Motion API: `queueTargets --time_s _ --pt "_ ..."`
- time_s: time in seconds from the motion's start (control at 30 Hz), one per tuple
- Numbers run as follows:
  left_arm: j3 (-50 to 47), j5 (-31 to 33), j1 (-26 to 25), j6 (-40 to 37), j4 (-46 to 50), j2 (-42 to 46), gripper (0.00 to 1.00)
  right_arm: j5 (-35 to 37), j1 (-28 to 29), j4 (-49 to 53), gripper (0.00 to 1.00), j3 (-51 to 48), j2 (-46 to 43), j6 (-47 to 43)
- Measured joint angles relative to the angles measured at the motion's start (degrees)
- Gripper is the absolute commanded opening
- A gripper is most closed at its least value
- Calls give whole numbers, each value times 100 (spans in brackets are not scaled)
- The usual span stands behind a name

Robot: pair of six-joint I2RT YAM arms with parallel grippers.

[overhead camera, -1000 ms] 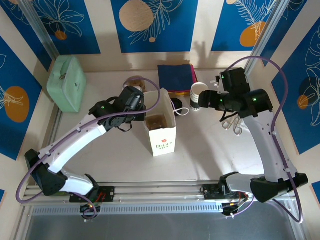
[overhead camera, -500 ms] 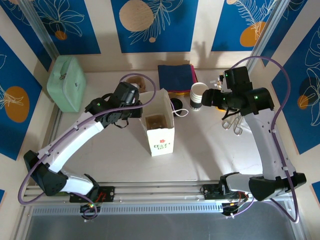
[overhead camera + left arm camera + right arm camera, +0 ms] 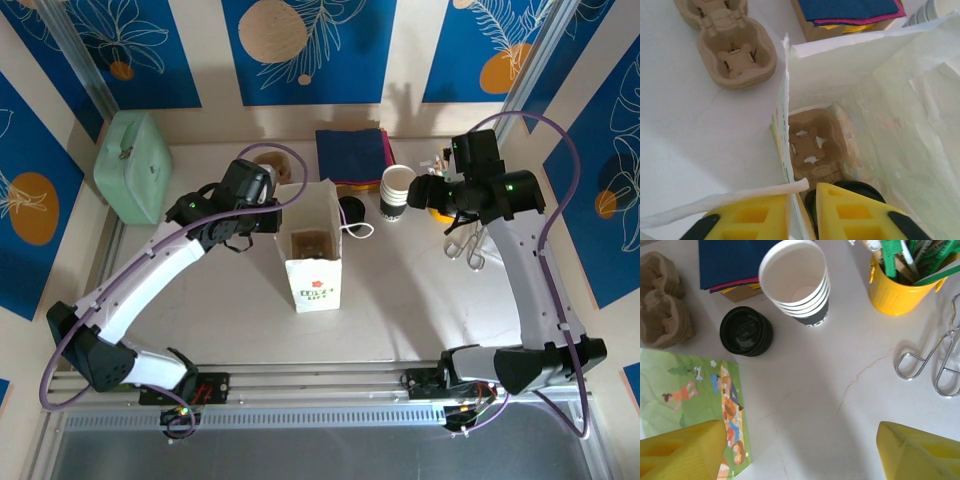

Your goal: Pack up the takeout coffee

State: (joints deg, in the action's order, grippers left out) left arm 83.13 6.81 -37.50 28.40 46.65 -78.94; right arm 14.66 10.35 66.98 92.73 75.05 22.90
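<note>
A white paper bag [image 3: 312, 262] stands open mid-table, and its printed green side [image 3: 700, 395] appears in the right wrist view. My left gripper [image 3: 270, 210] [image 3: 802, 190] is shut on the bag's left wall [image 3: 785, 125], one finger outside and one inside, with a paper handle [image 3: 715, 200] lying over the outer finger. In the bag sits a cardboard cup carrier [image 3: 812, 147]. The takeout coffee's black lid [image 3: 860, 188] peeks out below the inner finger. My right gripper [image 3: 420, 192] [image 3: 800, 450] hangs open over bare table beside the bag.
A stack of white cups [image 3: 397, 190] [image 3: 797, 282] and loose black lids [image 3: 352, 208] [image 3: 746, 331] stand right of the bag. Napkins [image 3: 350, 152], spare carriers [image 3: 735, 50], a yellow utensil bucket [image 3: 902, 287], metal tongs [image 3: 465, 245] and a green case [image 3: 133, 165] surround it.
My left gripper has drawn back and to the left with the bag's wall, so the bag has slid slightly left. The right gripper has edged a little toward the back.
</note>
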Motion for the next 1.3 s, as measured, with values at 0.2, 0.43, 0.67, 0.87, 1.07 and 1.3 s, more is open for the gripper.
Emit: queueTargets --time_s 0.2,0.43,0.67,0.87,1.07,1.3 --pt "155 -367 7 -227 -59 2 47 269 -282 -450 78 -138 245 -74" --pt "291 -426 26 -529 -175 249 55 361 -890 -1075 78 -136 470 -195" --pt "-74 -177 33 -798 -822 1075 60 219 -1646 -1537 76 -129 658 -256" --pt "-450 306 37 -973 -1137 1687 63 -122 -2240 -1757 74 -118 1049 -275" --pt "-780 800 37 -1207 -1248 2033 74 -304 -2481 -1902 71 -85 1513 -271" --pt "-962 1624 114 -1421 -1069 2105 80 -439 -2500 -1952 65 76 2046 -205"
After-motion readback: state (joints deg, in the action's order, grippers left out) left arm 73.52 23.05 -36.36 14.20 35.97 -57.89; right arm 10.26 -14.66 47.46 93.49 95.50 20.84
